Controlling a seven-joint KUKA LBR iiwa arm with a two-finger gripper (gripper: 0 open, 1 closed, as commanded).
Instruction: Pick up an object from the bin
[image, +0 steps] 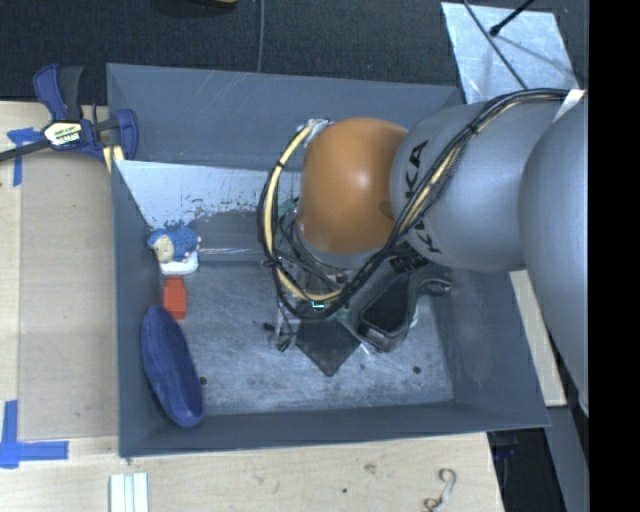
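The hand (292, 332) is low over the middle of the bin (300, 418), tucked under the arm's orange cover (345, 185) and its cables. Whether it is wide or narrow cannot be told from here, and nothing can be seen held in it.

Nearest to it is a dark flat piece (327, 350) lying on the floor just beside the hand, below it in the picture. Partly behind that piece is a black thing with a pale edge (388, 315). These two look like the likeliest picks.

The main risk, as I judge it, is the flat piece. It sits flush on the floor, so a closing hand may slide over it or push it along without getting under an edge. The two things also look to be touching or overlapping. A grip on one could drag or tip the other, or catch both and drop one on the lift. The cover hides the contact, so a miss would be hard to spot.

Well apart, along the left side, lie a small blue-and-white figure (177, 250), a red block (176, 298) just below it, and a blue oblong (170, 365) against the left wall. They are out of the hand's way. Going for them would bring the bulky arm (480, 190) close to the wall, where it might bump.
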